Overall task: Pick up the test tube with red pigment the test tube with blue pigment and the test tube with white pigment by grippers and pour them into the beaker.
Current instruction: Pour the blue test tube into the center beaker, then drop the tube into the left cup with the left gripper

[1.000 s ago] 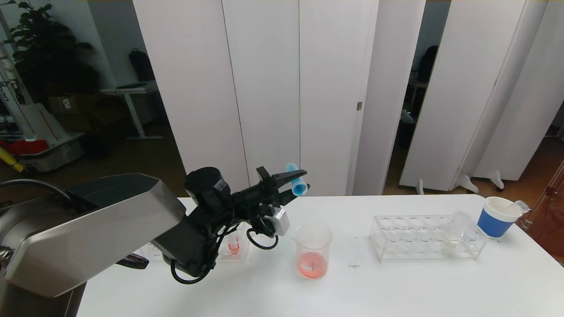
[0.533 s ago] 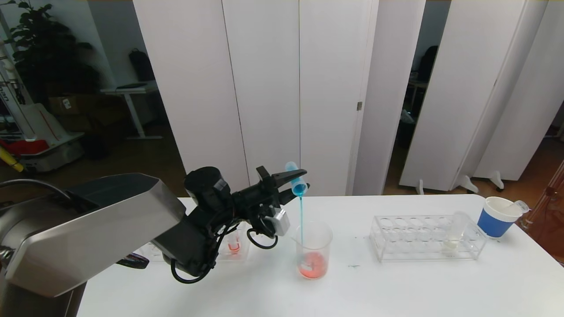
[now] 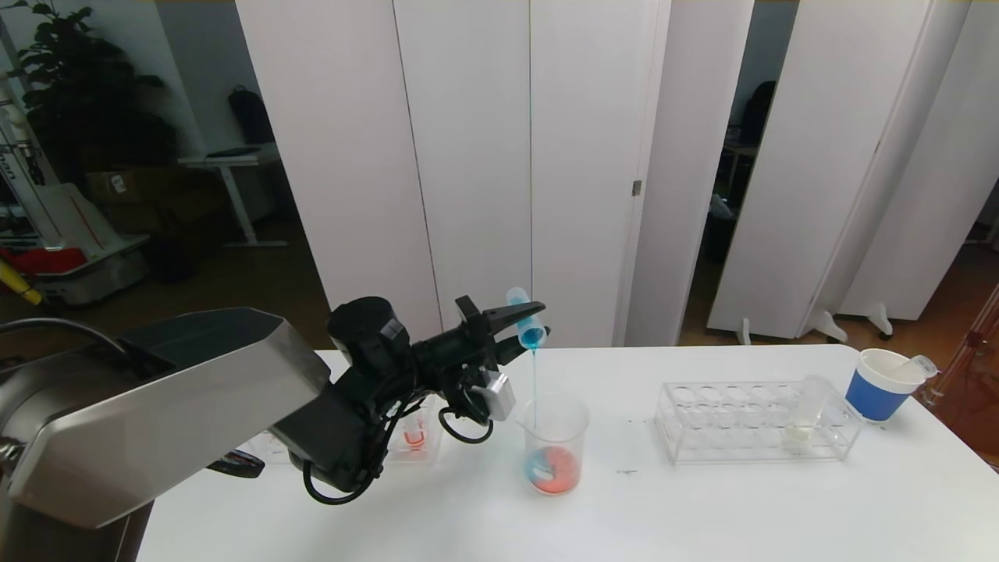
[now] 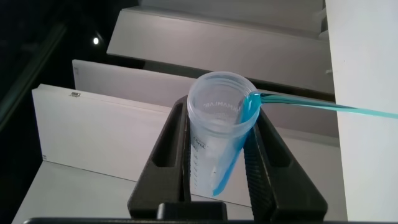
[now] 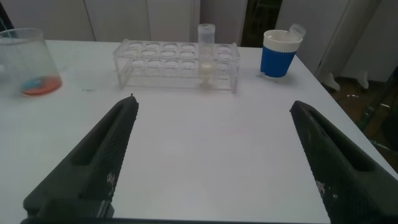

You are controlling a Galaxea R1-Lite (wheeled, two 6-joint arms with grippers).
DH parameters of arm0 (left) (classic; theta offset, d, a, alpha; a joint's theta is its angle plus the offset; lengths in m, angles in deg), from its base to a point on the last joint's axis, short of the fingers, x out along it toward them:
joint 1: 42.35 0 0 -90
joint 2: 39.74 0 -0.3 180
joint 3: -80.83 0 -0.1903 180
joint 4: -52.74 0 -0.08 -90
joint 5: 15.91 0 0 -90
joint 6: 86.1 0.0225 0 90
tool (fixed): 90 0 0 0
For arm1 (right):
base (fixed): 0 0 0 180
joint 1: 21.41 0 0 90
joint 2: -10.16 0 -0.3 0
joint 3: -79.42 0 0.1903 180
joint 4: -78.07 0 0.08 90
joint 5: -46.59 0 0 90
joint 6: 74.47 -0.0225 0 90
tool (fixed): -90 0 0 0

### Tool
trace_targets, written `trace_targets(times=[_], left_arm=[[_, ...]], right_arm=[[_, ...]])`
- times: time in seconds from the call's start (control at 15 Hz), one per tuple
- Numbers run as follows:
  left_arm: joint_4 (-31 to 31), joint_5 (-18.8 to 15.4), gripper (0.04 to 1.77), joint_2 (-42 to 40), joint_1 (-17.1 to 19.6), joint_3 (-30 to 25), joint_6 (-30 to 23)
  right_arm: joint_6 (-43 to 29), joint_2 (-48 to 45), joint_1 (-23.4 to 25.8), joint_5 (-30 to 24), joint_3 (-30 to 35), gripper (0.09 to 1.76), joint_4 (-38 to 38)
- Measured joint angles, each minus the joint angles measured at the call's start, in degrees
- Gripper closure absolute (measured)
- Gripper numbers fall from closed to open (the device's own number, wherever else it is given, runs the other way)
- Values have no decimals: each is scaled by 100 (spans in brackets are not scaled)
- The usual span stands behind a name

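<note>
1. Your left gripper [image 3: 524, 328], centre frame, is clamped on the test tube with blue pigment [image 3: 527, 322], tipped above the beaker [image 3: 553, 445]; blue streams in.
2. Your right gripper [image 5: 214, 155] hangs spread wide, holding nothing.

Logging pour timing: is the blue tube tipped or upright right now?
Tipped: the blue tube, in the left gripper, streams blue into the beaker.

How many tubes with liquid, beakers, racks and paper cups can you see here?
Tubes with liquid: 3 (blue tube in the left tool, cream-white tube, red tube; the right tool holds none)
Beaker: 1
Racks: 2 (right rack, left rack)
Paper cup: 1
Total: 7
</note>
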Motion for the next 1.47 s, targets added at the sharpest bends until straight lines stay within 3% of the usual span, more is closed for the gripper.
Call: trace_targets(times=[1.47], left_arm=[[-2, 133, 124, -124, -219, 204, 116]], right_arm=[[0, 0, 0, 2, 0, 10, 0]])
